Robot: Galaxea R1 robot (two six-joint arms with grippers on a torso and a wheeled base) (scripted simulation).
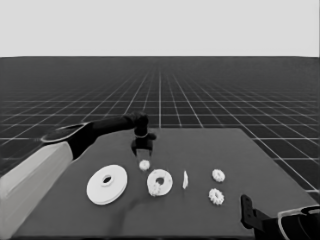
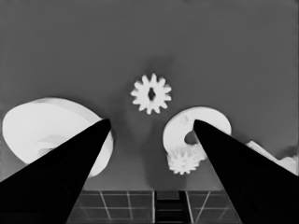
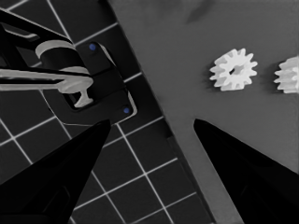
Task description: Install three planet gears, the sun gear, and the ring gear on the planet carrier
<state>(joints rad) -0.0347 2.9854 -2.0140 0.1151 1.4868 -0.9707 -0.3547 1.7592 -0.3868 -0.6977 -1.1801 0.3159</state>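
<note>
Head view: four gears (image 1: 144, 164), two round parts (image 1: 106, 184), one thin white piece (image 1: 185, 179).

A dark table (image 1: 210, 145) stands on a dark floor (image 1: 225, 90) ruled with a pale grid that runs back to a level horizon. Above the horizon lies a pale blank band (image 1: 160, 27).

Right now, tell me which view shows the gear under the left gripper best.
The left wrist view: the gear lies flat, every tooth visible, between the open left gripper's fingers. The head view shows it as a small blob; the right wrist view misses it.
</note>
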